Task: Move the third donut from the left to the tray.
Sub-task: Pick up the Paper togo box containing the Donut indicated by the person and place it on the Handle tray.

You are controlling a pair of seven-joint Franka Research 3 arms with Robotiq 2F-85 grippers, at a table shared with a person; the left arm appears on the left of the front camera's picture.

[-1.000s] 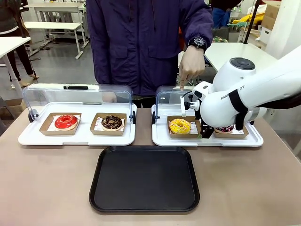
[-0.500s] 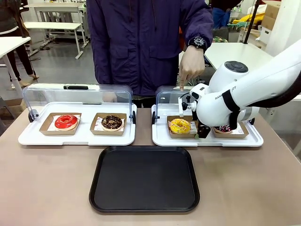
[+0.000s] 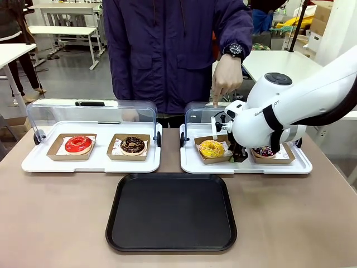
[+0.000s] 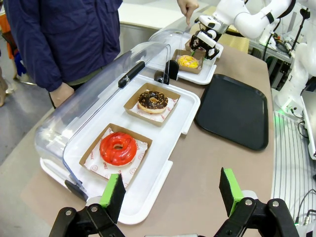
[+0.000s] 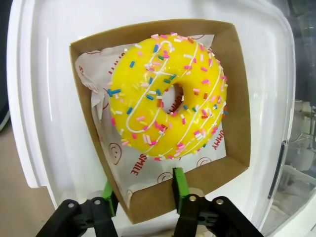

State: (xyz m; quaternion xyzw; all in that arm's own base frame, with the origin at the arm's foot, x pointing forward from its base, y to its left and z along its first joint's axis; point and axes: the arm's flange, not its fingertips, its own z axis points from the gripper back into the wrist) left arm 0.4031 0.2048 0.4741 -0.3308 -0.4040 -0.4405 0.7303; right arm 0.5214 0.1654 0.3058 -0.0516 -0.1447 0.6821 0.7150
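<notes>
Right claw (image 5: 143, 195): your pads are closing on near wall of brown cardboard holder (image 5: 237, 98), one pad inside, one outside. Yellow donut (image 3: 212, 148) sits in holder, tilted, on right white tray (image 3: 245, 166) under raised clear lid (image 3: 199, 114). Left claw (image 4: 170, 190): fingers apart, nothing between, above table edge near red donut (image 4: 118, 148). Black tray (image 3: 171, 212): table centre, near side of white trays. Person's hand (image 3: 226, 78): finger pointing down behind right lid.
</notes>
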